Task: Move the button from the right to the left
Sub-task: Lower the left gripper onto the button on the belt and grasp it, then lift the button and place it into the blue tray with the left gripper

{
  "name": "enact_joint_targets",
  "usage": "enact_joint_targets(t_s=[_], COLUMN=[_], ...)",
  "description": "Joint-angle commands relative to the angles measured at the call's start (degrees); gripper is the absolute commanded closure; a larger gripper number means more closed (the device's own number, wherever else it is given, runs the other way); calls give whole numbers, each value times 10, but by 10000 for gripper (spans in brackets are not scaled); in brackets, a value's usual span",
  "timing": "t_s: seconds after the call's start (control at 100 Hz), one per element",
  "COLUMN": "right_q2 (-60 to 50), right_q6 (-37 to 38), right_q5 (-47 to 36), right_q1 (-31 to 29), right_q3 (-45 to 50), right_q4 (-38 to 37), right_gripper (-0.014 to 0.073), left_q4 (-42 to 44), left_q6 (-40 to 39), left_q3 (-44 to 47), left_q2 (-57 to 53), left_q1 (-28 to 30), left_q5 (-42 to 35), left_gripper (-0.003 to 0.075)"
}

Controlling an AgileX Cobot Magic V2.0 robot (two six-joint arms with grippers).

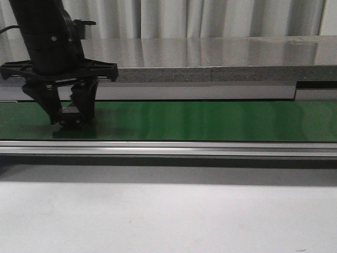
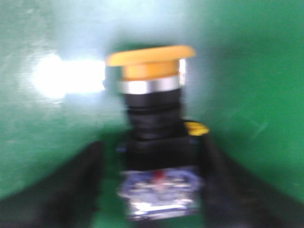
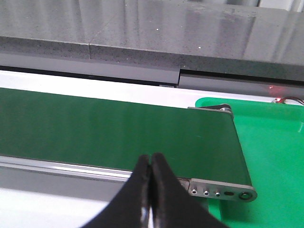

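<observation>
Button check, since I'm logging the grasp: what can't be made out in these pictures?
- Front view: the button is mostly hidden between the left end effector fingers; its cap does not show.
- Left wrist view: motion blur smears the coloured marks on the button's body, and finger contact cannot be told.
- Right wrist view: the button is out of frame; the right end effector is shut and empty.

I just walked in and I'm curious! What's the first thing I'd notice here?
Probably the long green conveyor belt running across the table. At its left end, the black left gripper reaches down around a push-button with a bright yellow-orange cap. The right gripper waits shut, holding nothing, over the belt's other end.
</observation>
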Motion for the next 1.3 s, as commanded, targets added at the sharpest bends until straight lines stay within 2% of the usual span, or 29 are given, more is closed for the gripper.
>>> enact_joint_targets(t_s=[0.0, 0.04, 0.11, 0.37, 0.49, 0.72, 0.89, 1.29], right_q2=[4, 4, 4, 4, 4, 4, 4, 4], right_q6=[-3, -3, -3, -3, -3, -3, -3, -3], right_q5=[-43, -43, -43, -43, -43, -43, -43, -43], right_q1=[1, 1, 1, 1, 1, 1, 1, 1], right_q3=[-15, -15, -15, -15, -15, -15, -15, -15], right_q4=[-5, -5, -5, -5, -5, -5, -5, -5], right_gripper=[659, 659, 659, 659, 659, 659, 659, 659], left_q4=[-2, -2, -2, 13, 19, 19, -5, -7], left_q6=[-6, -6, -6, 9, 16, 74, 160, 263], left_q3=[-18, -18, -18, -18, -18, -13, -13, -13], left_q2=[-27, -27, -28, -75, -104, -138, -138, -114], left_q1=[1, 1, 1, 1, 24, 120, 205, 372], left_q5=[-17, -17, -16, -16, -9, 17, 55, 52], left_gripper=[566, 613, 650, 649, 649, 649, 649, 649])
